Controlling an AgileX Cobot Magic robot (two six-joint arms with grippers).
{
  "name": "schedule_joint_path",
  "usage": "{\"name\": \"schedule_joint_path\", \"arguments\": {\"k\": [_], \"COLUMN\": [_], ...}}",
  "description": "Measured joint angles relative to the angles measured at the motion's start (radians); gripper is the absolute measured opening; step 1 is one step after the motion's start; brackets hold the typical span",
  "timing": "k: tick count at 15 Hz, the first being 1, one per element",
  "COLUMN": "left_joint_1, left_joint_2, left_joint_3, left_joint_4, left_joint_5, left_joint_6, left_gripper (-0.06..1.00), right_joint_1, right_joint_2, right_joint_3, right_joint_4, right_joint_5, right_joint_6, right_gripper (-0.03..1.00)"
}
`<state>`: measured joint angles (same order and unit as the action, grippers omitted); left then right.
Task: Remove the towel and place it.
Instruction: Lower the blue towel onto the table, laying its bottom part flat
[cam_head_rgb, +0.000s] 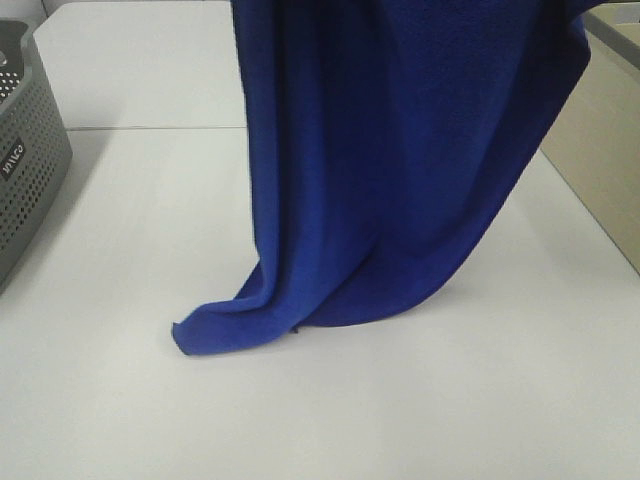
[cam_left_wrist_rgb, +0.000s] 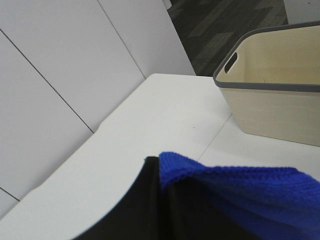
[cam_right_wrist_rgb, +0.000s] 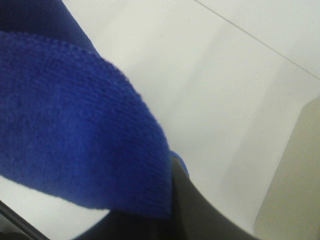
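The left gripper (cam_left_wrist_rgb: 162, 185) and right gripper (cam_right_wrist_rgb: 172, 202) pinch the towel (cam_head_rgb: 400, 150) aloft for carrying; its hem drags on the table (cam_head_rgb: 140, 220).

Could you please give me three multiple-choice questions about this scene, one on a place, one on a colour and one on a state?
1. In the high view, where is the grey perforated basket relative to the towel?
A) to its left
B) to its right
C) directly under it

2. What colour is the towel?
A) red
B) deep blue
C) green

3. How is the towel?
A) folded flat
B) hanging from above, with its lower end resting on the white table
C) stuffed into a basket

Answers:
1 A: the basket sits at the left edge of the view, apart from the cloth.
2 B: the cloth is deep blue in all three views.
3 B: it drapes down from the top of the high view and its hem lies on the tabletop.
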<state>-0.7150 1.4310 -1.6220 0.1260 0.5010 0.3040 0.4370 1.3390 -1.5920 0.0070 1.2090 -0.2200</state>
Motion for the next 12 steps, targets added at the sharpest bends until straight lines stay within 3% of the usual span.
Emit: {"name": "schedule_joint_path", "arguments": {"k": [1, 4, 9, 12], "left_joint_1": [0.0, 0.0, 0.0, 0.0], "left_joint_2": [-0.044, -0.102, -0.143, -0.138], "left_joint_3": [0.0, 0.0, -0.07, -0.105], "left_joint_4": [-0.001, -0.005, -0.088, -0.037], "left_joint_5": [0.083, 0.196, 0.357, 0.375], "left_joint_6": [-0.073, -0.149, -0.149, -0.129], "left_gripper": [0.0, 0.0, 0.0, 0.0], "right_joint_1": [0.0, 0.0, 0.002, 0.002], "right_joint_2": [-0.019, -0.066, -0.155, -0.142], "right_joint_3": [-0.001, -0.001, -0.003, -0.004], "right_joint_4": [-0.007, 0.027, 0.201, 0.185], "right_joint_5": [0.007, 0.012, 0.012, 0.013], "right_joint_6": [0.0, -0.001, -0.037, -0.061], "right_gripper": [0.02, 0.02, 0.02, 0.02]}}
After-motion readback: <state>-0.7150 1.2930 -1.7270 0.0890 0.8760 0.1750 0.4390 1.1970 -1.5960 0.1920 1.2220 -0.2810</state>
